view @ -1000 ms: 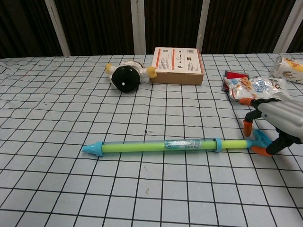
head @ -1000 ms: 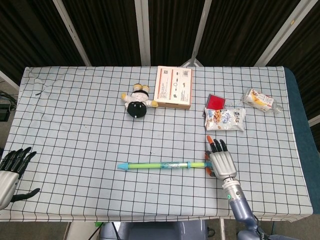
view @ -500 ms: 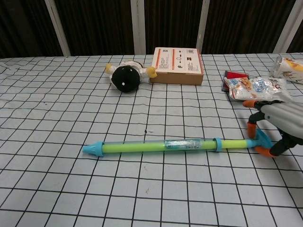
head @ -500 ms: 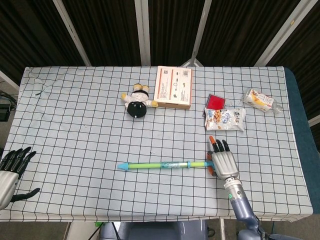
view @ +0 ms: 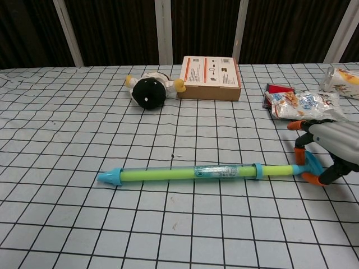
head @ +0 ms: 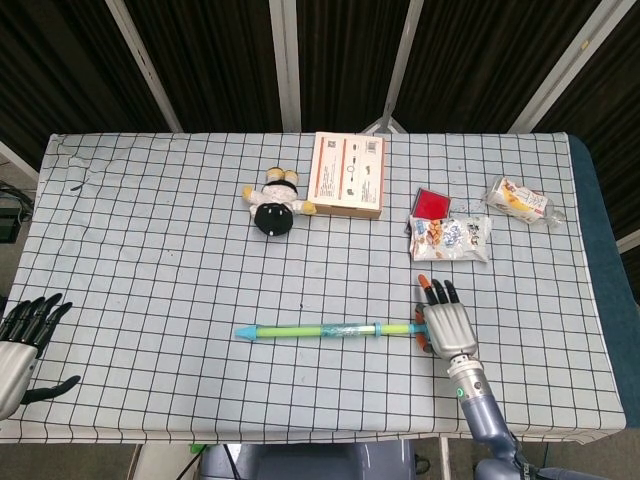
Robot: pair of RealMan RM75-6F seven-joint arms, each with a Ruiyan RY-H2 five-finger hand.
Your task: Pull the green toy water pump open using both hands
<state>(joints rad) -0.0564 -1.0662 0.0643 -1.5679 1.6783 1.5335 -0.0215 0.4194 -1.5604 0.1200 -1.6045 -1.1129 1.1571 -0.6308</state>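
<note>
At the far left, off the near corner of the checked table [head: 150, 250], the left hand [head: 22, 345] is held above table height with its dark fingers spread apart and the thumb jutting out to the side; it has hold of nothing and does not show in the chest view. On the cloth, toward the near edge and roughly in the middle, lies the green toy water pump [head: 325, 329], stretched flat and running left to right, its light-blue nozzle tip pointing left and its blue handle end at the right. In the chest view the pump [view: 185, 172] shows a clear-labelled barrel, a blue collar, then a short green rod leading to the handle. Behind it, well apart, sit a plush toy [head: 274, 203] with a black round head, and just beside that a flat cardboard box [head: 348, 174]. Further right lie a small red packet [head: 432, 203], touching a snack bag [head: 451, 237], and near the far right edge another snack bag [head: 520, 200]. At the pump's right end is the right hand [head: 443, 320], its forearm rising from the near table edge and its back turned up, fingers pointing away from the robot. In the chest view the right hand [view: 328, 147] arches over the handle, orange-tipped fingers [view: 299, 153] curled down on one side and the thumb on the other, pinching the blue handle between them.
</note>
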